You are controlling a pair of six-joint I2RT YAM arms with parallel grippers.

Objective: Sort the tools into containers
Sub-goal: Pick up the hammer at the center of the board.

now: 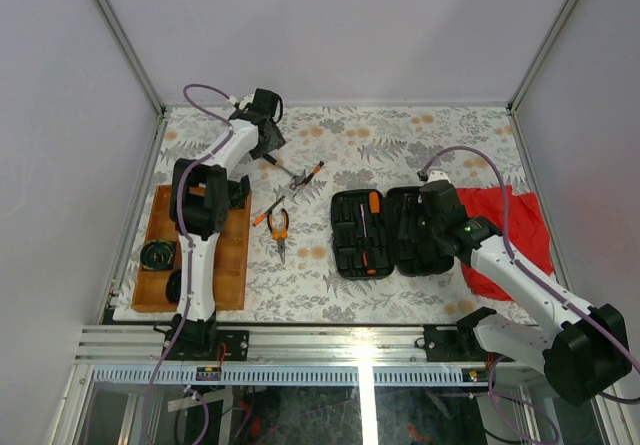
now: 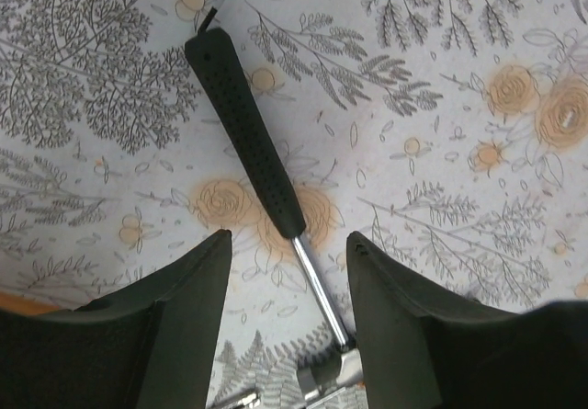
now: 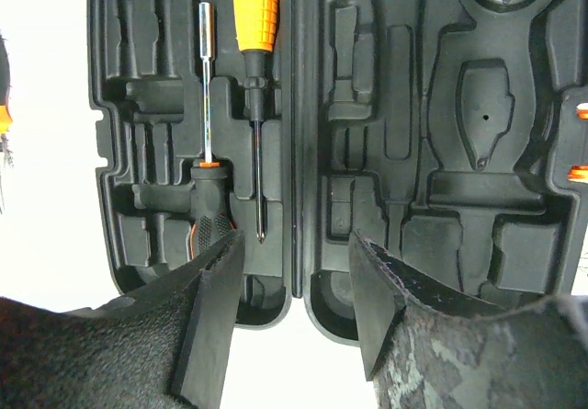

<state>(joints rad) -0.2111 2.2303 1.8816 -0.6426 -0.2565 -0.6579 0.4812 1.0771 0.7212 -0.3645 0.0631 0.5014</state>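
No legible text, label, brand, number or sign on the tool case (image 1: pixel 400 247), hammer (image 2: pixel 244 130) or floral worktop (image 1: pixel 400 145).

The left gripper (image 2: pixel 289 237) hovers, 2 fingers apart, above the hammer (image 2: pixel 246 129) lying diagonally on the floral cloth (image 2: pixel 459 179); its steel head, seemingly, sits at the bottom edge.
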